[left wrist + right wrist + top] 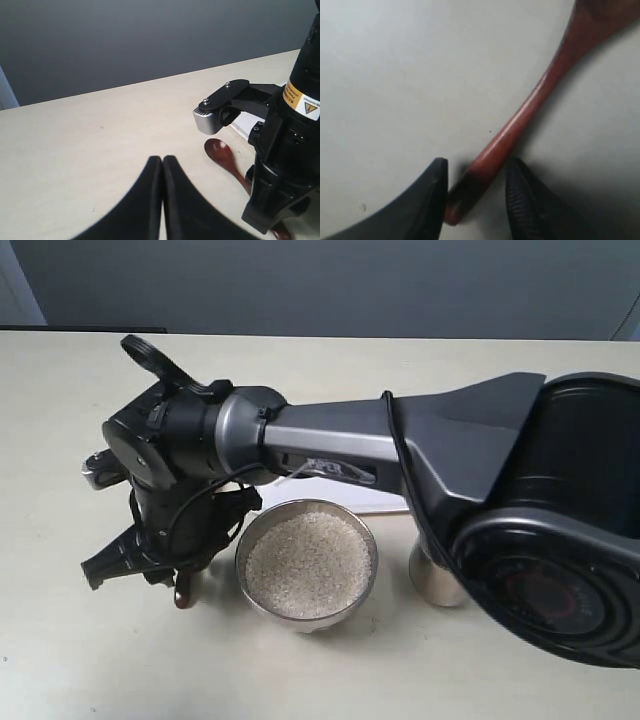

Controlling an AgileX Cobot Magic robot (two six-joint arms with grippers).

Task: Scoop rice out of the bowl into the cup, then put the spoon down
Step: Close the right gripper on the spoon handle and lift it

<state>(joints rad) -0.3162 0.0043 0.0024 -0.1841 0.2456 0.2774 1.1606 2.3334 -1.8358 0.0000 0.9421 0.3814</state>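
Broadly, the pale counter [60, 660] carries the bowl [243, 550], full of rice [310, 562], with the cup [432, 580] just right of it. Left of the bowl, the spoon [520, 120] lies flat. The right gripper [476, 195] has its jaws parted, straddling the handle end. The left gripper [162, 165] has its jaws pressed together, empty.

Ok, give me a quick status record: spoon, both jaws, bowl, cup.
spoon: lying on the table beside the bowl, no rice seen on it
right jaws: apart, straddling the handle end, not clamped
left jaws: shut, holding nothing
bowl: full of rice
cup: on the bowl's far side from the spoon, mostly hidden by the right arm; contents not visible
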